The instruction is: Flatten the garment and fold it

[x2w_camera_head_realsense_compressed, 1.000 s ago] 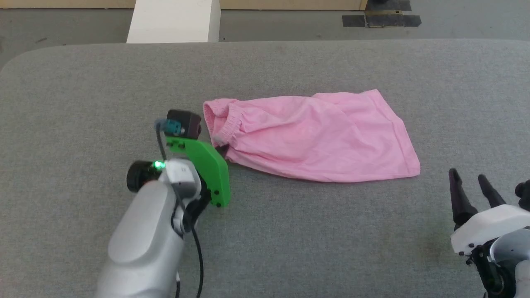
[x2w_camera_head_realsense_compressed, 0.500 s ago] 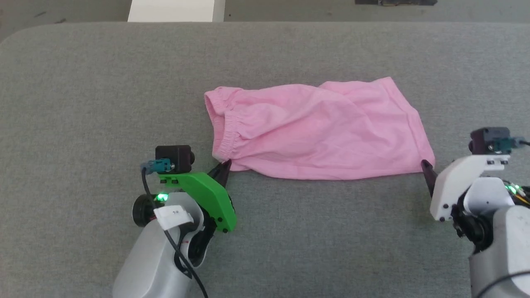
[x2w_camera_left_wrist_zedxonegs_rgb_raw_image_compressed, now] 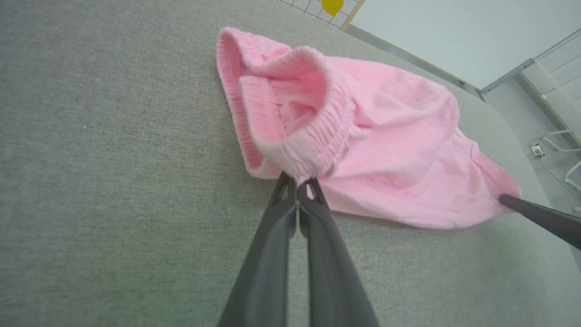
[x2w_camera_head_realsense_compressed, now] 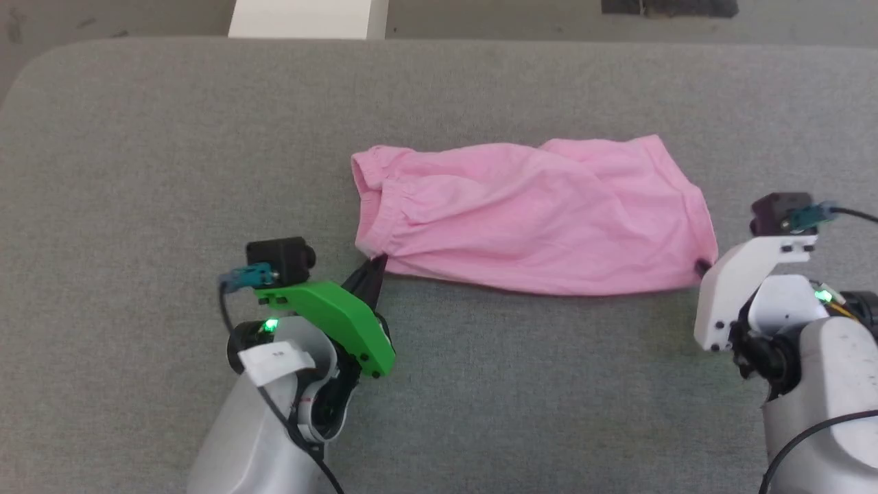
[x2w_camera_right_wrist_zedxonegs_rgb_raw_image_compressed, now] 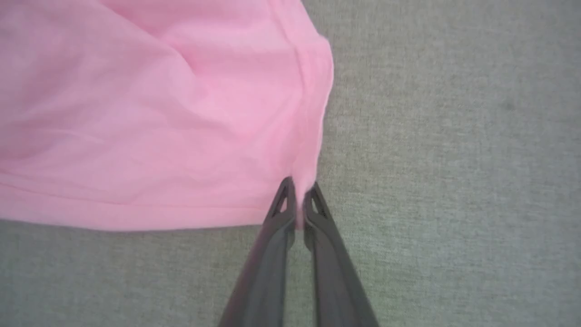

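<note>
The garment, light pink shorts, lies wrinkled across the middle of the grey table, its gathered waistband at the left end and its hem at the right. My left gripper is shut on the near corner of the waistband; the left wrist view shows the elastic pinched at the gripper. At the near right hem corner my right gripper is mostly hidden behind its white mount. In the right wrist view that gripper is shut on a bit of pink fabric.
The padded grey table runs well beyond the shorts on all sides, with its far edge near the top of the head view. A white block stands on the floor behind it. My right gripper's dark finger shows in the left wrist view.
My right gripper came in from the lower right to the hem corner and shut on it. My left gripper drew the waistband corner toward me. The head camera shifted slightly.
</note>
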Motion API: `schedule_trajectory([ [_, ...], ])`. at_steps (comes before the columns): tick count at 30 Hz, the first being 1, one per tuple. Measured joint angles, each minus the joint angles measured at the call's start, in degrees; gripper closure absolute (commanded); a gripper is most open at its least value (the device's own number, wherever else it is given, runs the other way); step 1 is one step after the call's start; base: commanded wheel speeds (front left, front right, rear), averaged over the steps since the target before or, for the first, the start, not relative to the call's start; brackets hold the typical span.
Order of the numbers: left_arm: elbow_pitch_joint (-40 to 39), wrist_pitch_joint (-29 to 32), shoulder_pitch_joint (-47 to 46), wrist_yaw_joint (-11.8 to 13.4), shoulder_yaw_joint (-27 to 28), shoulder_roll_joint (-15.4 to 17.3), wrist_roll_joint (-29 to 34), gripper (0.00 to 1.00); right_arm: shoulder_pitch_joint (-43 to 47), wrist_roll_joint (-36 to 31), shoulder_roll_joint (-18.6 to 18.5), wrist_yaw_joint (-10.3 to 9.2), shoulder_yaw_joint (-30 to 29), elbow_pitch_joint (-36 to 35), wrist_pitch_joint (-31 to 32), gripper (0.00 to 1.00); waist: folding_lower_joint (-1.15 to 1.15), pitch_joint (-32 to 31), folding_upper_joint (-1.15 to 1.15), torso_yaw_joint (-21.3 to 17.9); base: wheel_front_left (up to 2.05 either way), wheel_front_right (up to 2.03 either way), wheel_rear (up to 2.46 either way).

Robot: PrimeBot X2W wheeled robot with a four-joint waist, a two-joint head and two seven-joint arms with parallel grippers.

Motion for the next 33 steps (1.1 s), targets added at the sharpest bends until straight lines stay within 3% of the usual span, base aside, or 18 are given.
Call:
schedule_trajectory([
  [6, -2.3, -2.0, -2.4, -1.5, 3.3, -1.0, -8.3, 1.0, -2.7, 13.7, 0.1, 0.0, -2.8, -6.4, -2.1, 1.0, 0.0, -3.9, 0.0, -0.2, 0.0, 0.0, 0.0],
  [9, -3.6, -2.0, -7.1, -1.9, 4.6, -1.0, -9.7, 1.0, -6.5, 21.2, 0.0, -0.01, -4.3, -9.6, -1.7, 1.0, 0.0, -6.3, 0.0, -0.3, 0.0, 0.0, 0.0],
  [13, -5.1, -1.7, -14.2, -1.9, 7.0, -0.1, -10.8, 1.0, -11.6, 25.8, 0.1, 0.0, -6.7, -12.6, 0.4, 1.0, 0.0, -9.6, 0.0, -0.5, 0.0, 0.0, 0.0],
  [19, -5.4, 0.4, -22.6, -1.6, 9.1, 3.0, -10.8, 1.0, -18.3, 28.1, 0.1, 0.0, -9.2, -13.7, 4.3, 1.0, 0.0, -13.2, 0.0, -1.0, 0.0, 0.0, 0.0],
  [23, -4.3, 2.5, -26.8, 0.0, 9.9, 4.2, -10.8, 1.0, -22.6, 29.5, 0.1, 0.0, -9.8, -12.4, 6.4, 1.0, 0.0, -14.0, 0.0, -1.3, 0.0, 0.0, 0.0],
  [33, 4.0, 6.4, -37.2, 2.3, 7.7, 7.5, -6.7, 1.0, -36.9, 25.9, 0.2, 0.0, -8.8, -4.7, 6.8, 1.0, 0.0, -8.3, 0.0, -1.5, 0.0, 0.0, 0.0],
])
